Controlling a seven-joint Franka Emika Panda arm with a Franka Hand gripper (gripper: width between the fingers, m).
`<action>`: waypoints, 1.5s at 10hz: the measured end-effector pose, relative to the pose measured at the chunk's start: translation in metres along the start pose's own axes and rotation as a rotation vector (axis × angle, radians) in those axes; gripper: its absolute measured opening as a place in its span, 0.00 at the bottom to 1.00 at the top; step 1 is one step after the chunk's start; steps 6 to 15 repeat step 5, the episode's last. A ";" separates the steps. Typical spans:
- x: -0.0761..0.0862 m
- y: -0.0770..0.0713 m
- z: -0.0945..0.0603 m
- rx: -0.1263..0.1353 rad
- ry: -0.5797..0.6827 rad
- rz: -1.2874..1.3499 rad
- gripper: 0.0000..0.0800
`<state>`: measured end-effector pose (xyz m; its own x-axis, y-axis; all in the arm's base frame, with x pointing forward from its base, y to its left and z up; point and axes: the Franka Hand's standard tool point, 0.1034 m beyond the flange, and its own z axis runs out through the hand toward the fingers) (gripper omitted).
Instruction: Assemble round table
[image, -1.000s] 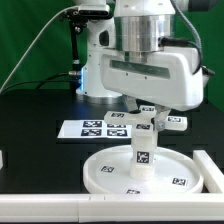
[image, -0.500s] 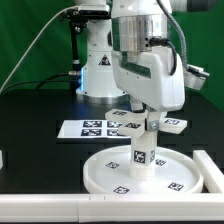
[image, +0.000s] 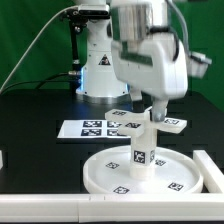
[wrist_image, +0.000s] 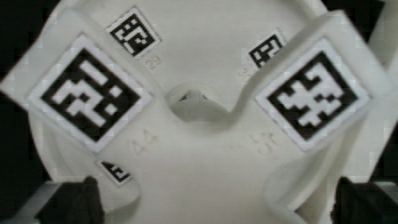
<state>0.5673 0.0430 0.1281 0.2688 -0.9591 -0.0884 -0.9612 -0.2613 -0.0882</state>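
Note:
The round table's large white disc (image: 103, 176) lies flat at the front, with tags on its face; it also shows in the wrist view (wrist_image: 196, 40). The short white leg (image: 141, 152) stands upright in its central hub, tags on its sides. My gripper (image: 150, 116) comes down from above and is open around the base piece; the dark fingers (wrist_image: 75, 200) sit on either side of it. The small base piece (image: 176, 124) lies on top of the leg.
The marker board (image: 92, 128) lies behind the disc. A white rail (image: 40, 206) runs along the front edge and a white bracket (image: 211, 166) stands at the exterior view's right of the disc. The arm's base (image: 100, 70) is at the back.
The wrist has turned about the vertical axis over the leg and the gripper has opened. The disc and the base piece have turned in place.

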 end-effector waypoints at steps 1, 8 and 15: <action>-0.002 -0.002 -0.014 0.006 -0.016 -0.004 0.81; -0.003 -0.001 -0.013 -0.002 -0.019 -0.006 0.81; -0.003 -0.001 -0.013 -0.002 -0.019 -0.006 0.81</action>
